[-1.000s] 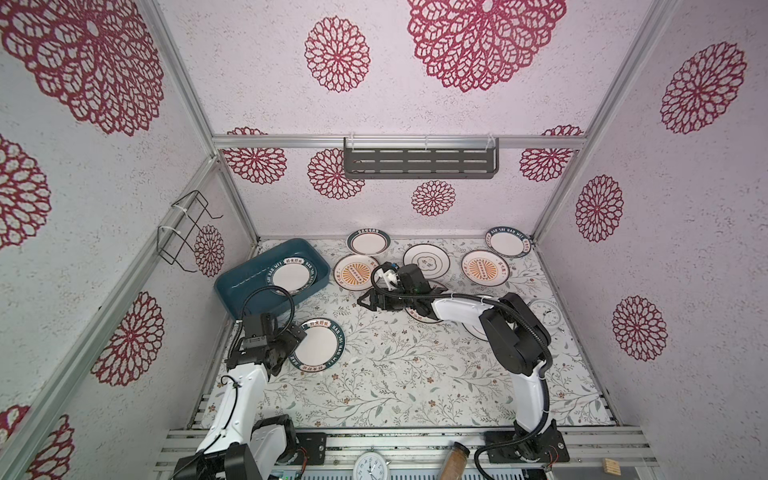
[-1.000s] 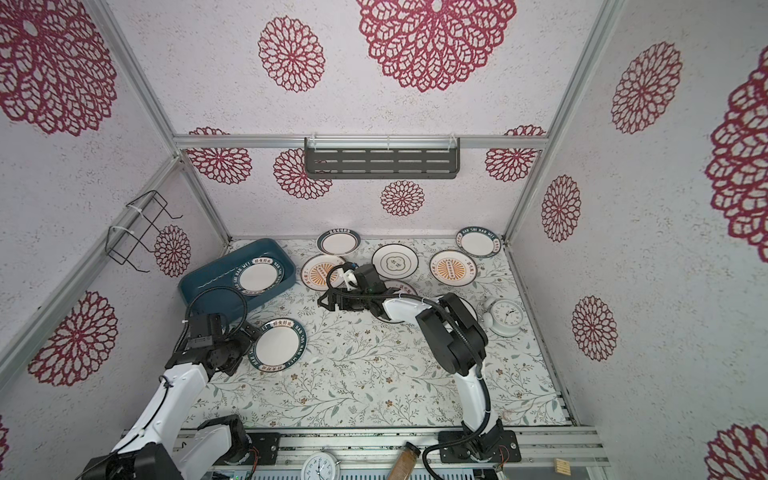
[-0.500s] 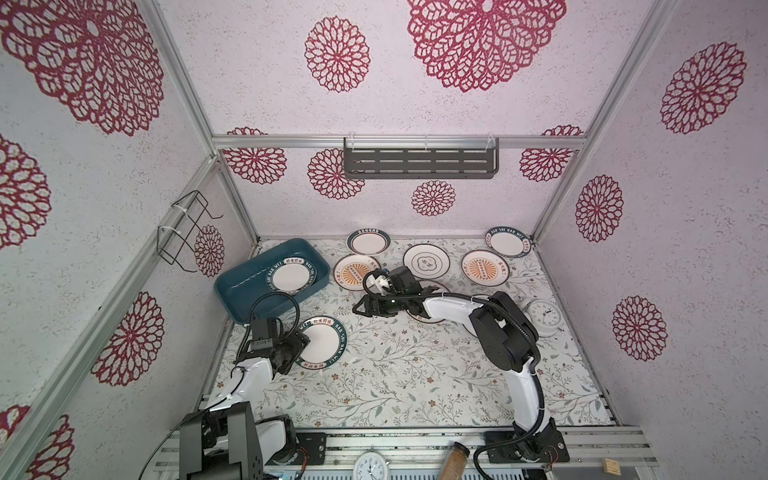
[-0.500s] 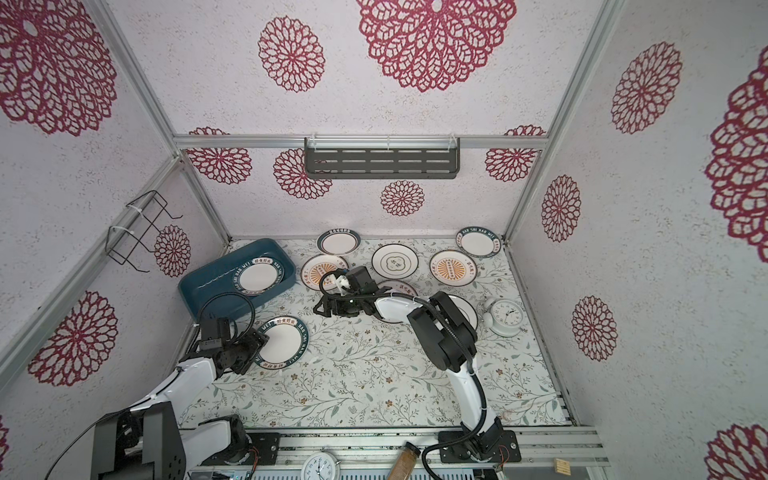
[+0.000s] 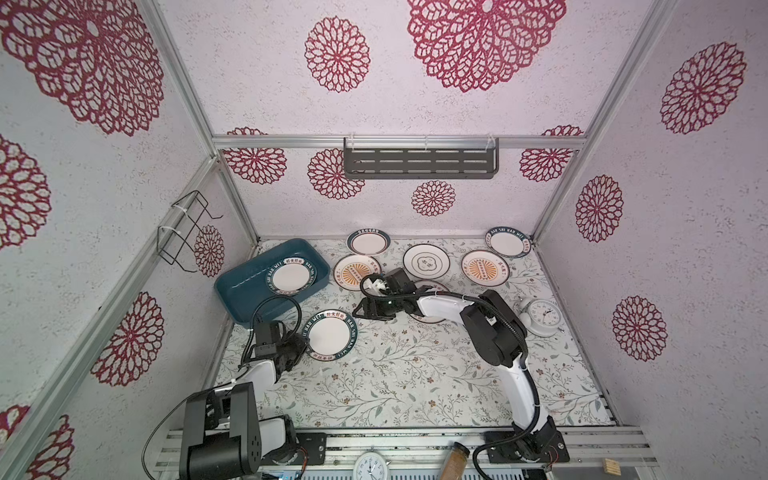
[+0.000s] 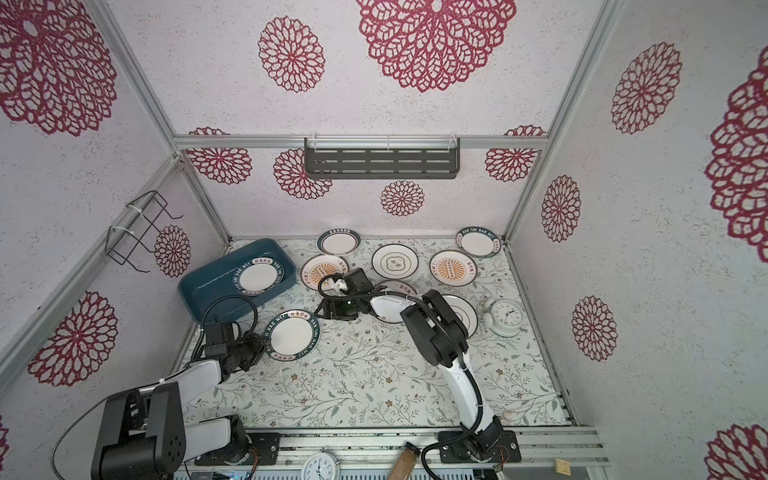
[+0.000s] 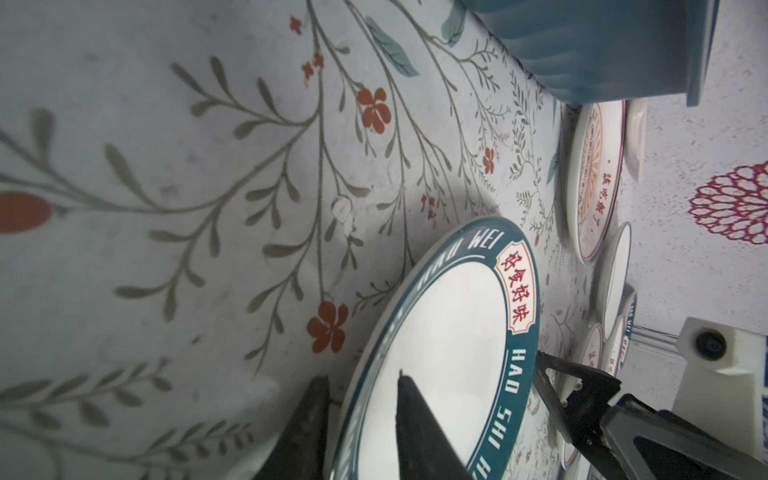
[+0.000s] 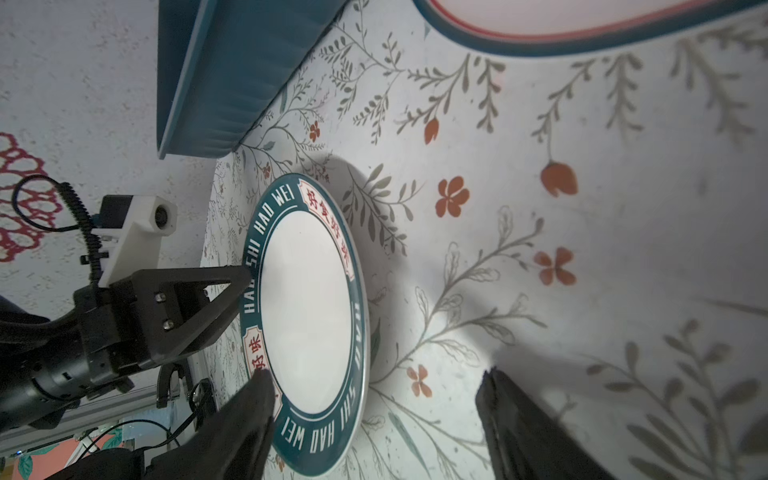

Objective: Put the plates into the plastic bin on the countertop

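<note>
Pinching plate [image 7: 449, 332] rim with left claw [image 7: 360, 376].
Right claw [image 8: 376, 374] hangs spread wide over the countertop [image 8: 540, 216] beside the same plate.

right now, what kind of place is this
Probably a robot test cell dressed as a kitchen: vine-printed countertop strewn with plates, rosette-papered walls on bare aluminium framing, and a left arm and right arm bolted to a front rail.

The left pincer [image 7: 360, 376] straddles the teal-rimmed plate [image 7: 449, 340].
</note>
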Robot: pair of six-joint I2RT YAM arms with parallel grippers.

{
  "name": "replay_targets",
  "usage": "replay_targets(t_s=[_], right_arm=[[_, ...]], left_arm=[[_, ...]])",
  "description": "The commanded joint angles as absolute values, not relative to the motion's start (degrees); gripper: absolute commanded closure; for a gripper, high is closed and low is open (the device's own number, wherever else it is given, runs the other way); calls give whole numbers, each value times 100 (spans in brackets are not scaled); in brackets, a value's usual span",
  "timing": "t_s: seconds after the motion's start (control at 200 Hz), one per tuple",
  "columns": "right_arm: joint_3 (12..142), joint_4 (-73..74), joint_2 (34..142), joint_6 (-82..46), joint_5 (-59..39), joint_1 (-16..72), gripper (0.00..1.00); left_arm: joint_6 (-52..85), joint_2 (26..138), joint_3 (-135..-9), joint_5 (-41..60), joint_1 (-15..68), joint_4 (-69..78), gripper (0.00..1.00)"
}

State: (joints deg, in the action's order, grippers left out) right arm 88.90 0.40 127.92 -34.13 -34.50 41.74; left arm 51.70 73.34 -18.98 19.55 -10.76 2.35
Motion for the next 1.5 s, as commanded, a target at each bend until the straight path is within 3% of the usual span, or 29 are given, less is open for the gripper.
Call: replay_targets(t_s=[0.0, 0.245, 0.47, 0.756, 0.956, 1.041, 1.086, 1.181, 1.496], right_arm=[[9010, -35, 12666, -3410, -3444, 4194, 19], [8895, 34, 12491, -3406, -3280, 4168, 19], [8788, 148, 12078, -3395, -3172, 3973, 19], [8131, 481, 10851, -3413, -2541, 3326, 18], [7740, 432, 9978, -3164, -2128, 3048, 15], [7563, 284, 9555, -2950, -1775, 3042, 9], [7368, 307, 9288, -2892, -1423, 3042, 1], [7139, 255, 8787, -2645, -810, 3025, 1], [6794, 372, 7790, -1806, 718, 2918, 1]], left_arm=[[5186, 7478, -1784, 2040, -1042, 312, 80], [5198, 7500, -1828, 2187, -1003, 479, 100], [5287, 7036, -2029, 2383, -927, 249, 100], [4840, 6182, -3198, 2745, -731, -1000, 100], [4731, 6350, -4039, 2916, -642, -1174, 100], [4609, 6480, -4401, 2782, -642, -1248, 100], [4534, 6565, -4605, 2626, -644, -1308, 100], [4432, 6810, -4948, 2271, -699, -1369, 100], [4438, 7982, -5574, 2405, -1380, -574, 100]])
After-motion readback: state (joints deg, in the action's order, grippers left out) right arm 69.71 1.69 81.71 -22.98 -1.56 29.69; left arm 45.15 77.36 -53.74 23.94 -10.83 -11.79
